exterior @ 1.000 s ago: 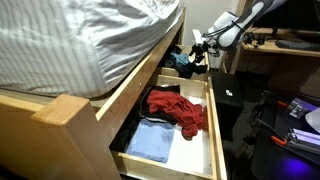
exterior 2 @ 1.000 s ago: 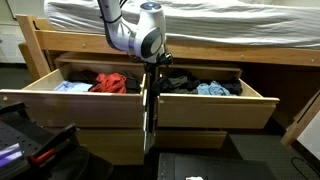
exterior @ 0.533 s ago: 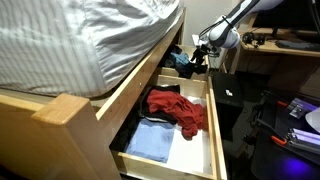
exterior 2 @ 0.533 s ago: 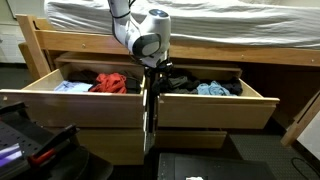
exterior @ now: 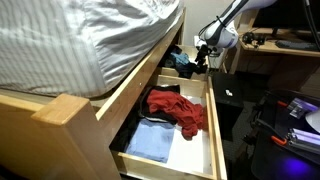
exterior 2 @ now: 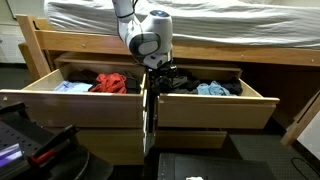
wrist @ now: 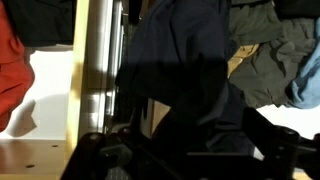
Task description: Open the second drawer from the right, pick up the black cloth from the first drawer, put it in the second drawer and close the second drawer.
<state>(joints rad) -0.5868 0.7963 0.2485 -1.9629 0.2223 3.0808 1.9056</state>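
Note:
Two wooden drawers stand pulled out under the bed: one [exterior 2: 70, 100] holds a red cloth [exterior 2: 110, 82], the adjacent one [exterior 2: 215, 105] holds mixed clothes. My gripper [exterior 2: 162, 70] hangs over the divider between them, at the edge of the adjacent drawer. It is open above the black cloth [exterior 2: 178, 78]. In the wrist view the black cloth [wrist: 185, 70] fills the middle and the fingers show at the bottom [wrist: 190, 150]. In an exterior view the gripper [exterior: 203, 52] is at the far drawer with the dark cloth [exterior: 188, 62] under it.
The mattress [exterior: 80, 40] overhangs the drawers. A light blue cloth [exterior: 152, 142] lies next to the red cloth [exterior: 178, 108]. Olive and light blue clothes [wrist: 275, 60] lie in the adjacent drawer. A black case [exterior 2: 40, 145] and a desk [exterior: 285, 45] stand nearby.
The arm has shifted a little toward the drawer with the mixed clothes and dipped slightly; the black cloth still lies below the open jaws. The drawers have not moved.

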